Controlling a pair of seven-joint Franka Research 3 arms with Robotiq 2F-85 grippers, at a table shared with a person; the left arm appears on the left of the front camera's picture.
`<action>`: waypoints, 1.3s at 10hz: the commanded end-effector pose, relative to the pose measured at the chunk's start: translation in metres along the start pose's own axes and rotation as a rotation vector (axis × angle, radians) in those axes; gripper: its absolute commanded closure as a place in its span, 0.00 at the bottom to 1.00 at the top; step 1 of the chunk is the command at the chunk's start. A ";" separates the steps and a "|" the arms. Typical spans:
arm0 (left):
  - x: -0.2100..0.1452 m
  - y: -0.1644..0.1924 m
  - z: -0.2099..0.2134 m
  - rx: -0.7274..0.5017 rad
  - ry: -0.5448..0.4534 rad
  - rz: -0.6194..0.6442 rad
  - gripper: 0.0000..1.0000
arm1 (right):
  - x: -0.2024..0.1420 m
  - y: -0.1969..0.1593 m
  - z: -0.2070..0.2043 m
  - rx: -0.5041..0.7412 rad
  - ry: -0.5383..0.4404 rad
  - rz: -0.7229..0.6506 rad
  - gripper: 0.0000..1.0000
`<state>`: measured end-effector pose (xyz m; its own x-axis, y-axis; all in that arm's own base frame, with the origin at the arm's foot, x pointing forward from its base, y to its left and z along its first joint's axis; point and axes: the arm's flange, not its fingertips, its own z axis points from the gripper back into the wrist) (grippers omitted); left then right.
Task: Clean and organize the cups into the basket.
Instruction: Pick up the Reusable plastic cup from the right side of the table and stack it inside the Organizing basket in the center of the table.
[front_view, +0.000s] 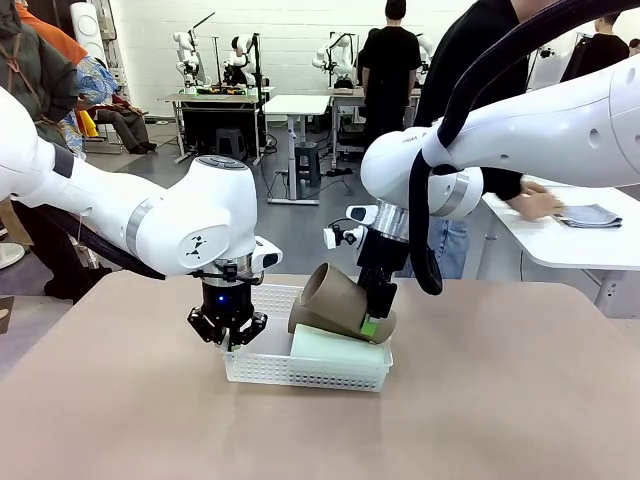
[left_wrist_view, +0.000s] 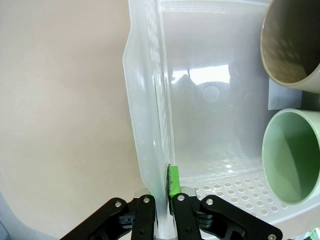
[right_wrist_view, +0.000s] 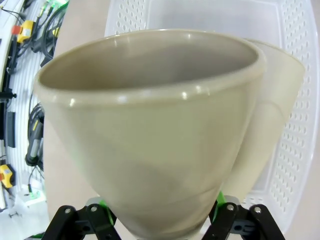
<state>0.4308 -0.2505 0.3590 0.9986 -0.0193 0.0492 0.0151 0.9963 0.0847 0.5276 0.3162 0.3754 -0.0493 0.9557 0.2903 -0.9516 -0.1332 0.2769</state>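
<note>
- Tabletop (front_view: 520, 400): I see the basket (front_view: 300, 370) at centre.
- Tan cup (front_view: 335, 300), tilted over the basket's 3 o'clock end, clamped by my right hand (front_view: 372, 318).
- Mint cup (front_view: 335, 348) and another tan cup lie inside, beneath it.
- My left hand (front_view: 228, 335) pinches the basket's 9 o'clock wall.

The basket (front_view: 300, 372) sits mid-surface (front_view: 500, 400). Two cups lie in its right half; another cup (front_view: 335, 298) hangs tilted just above it — in the right end effector (front_view: 372, 322). The left end effector (front_view: 228, 335) straddles the basket's left wall.
</note>
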 end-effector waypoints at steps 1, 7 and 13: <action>-0.001 0.001 0.001 0.013 -0.012 -0.012 1.00 | -0.003 0.001 0.000 0.030 -0.030 0.014 0.00; -0.001 0.001 0.001 0.013 -0.012 -0.012 1.00 | -0.002 0.004 0.007 -0.010 -0.062 0.032 0.00; -0.001 0.001 0.001 0.013 -0.012 -0.012 1.00 | -0.107 0.069 0.148 -0.141 -0.580 -0.041 0.00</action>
<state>0.4310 -0.2503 0.3591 0.9986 -0.0189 0.0495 0.0146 0.9963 0.0846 0.5328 0.1927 0.5179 0.0651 0.7188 0.6922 -0.9925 -0.0249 0.1193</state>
